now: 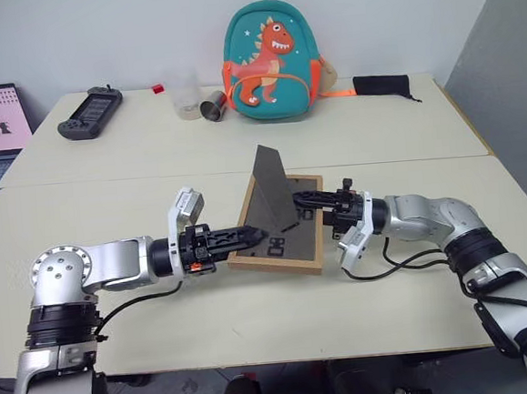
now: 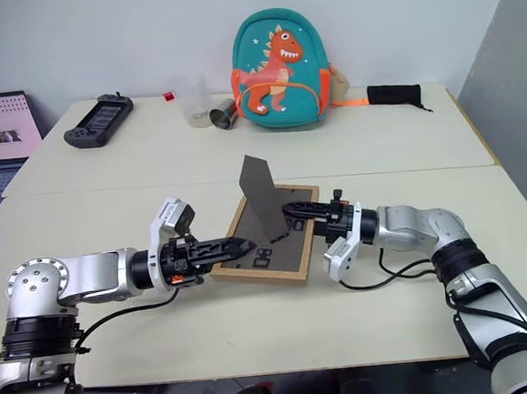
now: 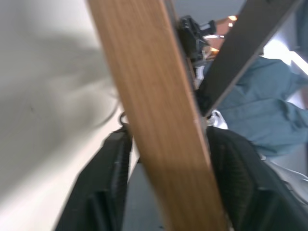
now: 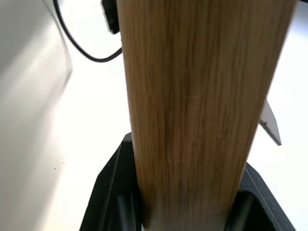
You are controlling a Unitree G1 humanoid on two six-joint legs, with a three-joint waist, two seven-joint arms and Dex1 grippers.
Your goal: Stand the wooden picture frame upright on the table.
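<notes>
Both grippers are engaged on the wooden picture frame [image 1: 280,237], which is held face-down just above the table [image 1: 161,287], near its middle. Left gripper [image 1: 253,237]: fingers straddle the left rail with a visible gap. Right gripper [image 1: 308,200]: fingers are clamped on the right rail. The hinged stand [image 1: 271,183] is swung up.

picture frame [image 1: 281,265]: light wood, dark grey back | backpack [image 1: 267,62]: teal, orange dinosaur
</notes>
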